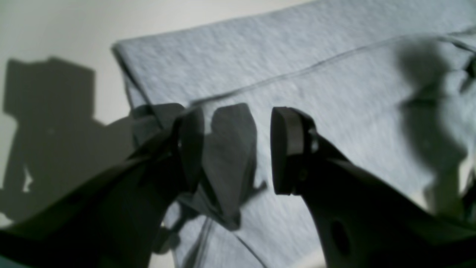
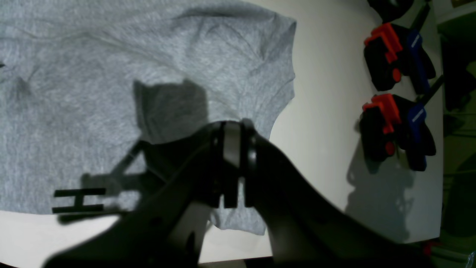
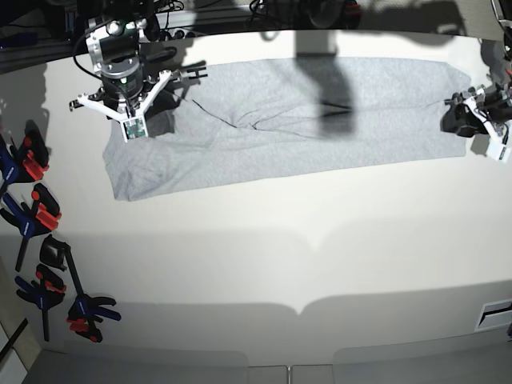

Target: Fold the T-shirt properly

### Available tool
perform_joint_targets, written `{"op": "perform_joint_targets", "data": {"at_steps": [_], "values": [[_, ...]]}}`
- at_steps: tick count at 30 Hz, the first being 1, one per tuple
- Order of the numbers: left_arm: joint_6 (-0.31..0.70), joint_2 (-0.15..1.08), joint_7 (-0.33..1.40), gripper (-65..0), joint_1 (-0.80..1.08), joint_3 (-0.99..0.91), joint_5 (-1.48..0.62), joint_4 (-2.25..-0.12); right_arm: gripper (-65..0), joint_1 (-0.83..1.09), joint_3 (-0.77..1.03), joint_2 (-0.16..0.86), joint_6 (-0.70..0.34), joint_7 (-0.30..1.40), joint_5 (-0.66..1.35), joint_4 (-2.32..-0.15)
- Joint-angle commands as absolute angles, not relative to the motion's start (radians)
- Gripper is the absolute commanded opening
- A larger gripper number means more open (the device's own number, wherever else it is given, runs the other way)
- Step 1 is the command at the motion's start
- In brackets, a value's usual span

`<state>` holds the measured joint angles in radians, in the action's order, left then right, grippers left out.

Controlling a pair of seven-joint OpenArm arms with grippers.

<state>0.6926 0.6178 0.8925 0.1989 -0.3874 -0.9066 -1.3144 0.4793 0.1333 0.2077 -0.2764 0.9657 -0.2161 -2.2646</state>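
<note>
Left fingers [image 1: 238, 149], black with flat pads, spread apart with nothing between them, hovering just over a folded corner of the large light heather-grey cotton T-shirt [image 3: 304, 104]. Right fingers [image 2: 230, 163] clenched together with nothing gripped, poised above the sleeve end; a black H-shape shows at the hem beside them. T-shirt lies folded into a long band across the far side of the white tabletop [image 3: 264, 256], wrinkled in the middle, one seam line running along the fold near the left fingers. Black spring clamps with orange and blue handles [image 2: 398, 93] sit at the tabletop edge beyond the right fingers, well apart from the cloth. Wide bare tabletop on the near side of both fingers; arm shadows fall over the fabric.
</note>
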Motion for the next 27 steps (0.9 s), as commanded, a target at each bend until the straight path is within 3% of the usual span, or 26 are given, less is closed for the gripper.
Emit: {"op": "perform_joint_targets", "data": {"at_steps": [1,8,12,22,24,27], "values": [[0.698,0.643,0.879,-38.3,0.176,-0.382,-0.892,-1.303,-65.0,0.477,0.138,0.214,-0.28,0.944,-0.224,-2.284],[0.698,0.644,0.881,-38.4,0.163,-0.323,-0.997,-1.242,-65.0,0.477,0.138,0.213,-0.28,0.945,-0.224,-2.284],[0.698,0.653,0.896,-41.6,0.163,-0.327,-1.105,-1.275,-65.0,0.477,0.138,0.213,-0.28,0.947,-0.225,-2.284],[0.698,0.654,0.969,-42.7,0.163,-0.326,-1.101,-1.294,-65.0,0.477,0.138,0.213,-0.28,0.946,-0.224,-2.284],[0.698,0.654,0.968,-45.0,0.163,-0.326,-1.102,-1.294,-65.0,0.477,0.138,0.213,-0.28,0.947,-0.224,-2.284],[0.698,0.654,0.929,-55.2,0.164,-0.326,-1.114,-1.294,-65.0,0.477,0.138,0.213,-0.28,0.947,-0.225,-2.284]]}}
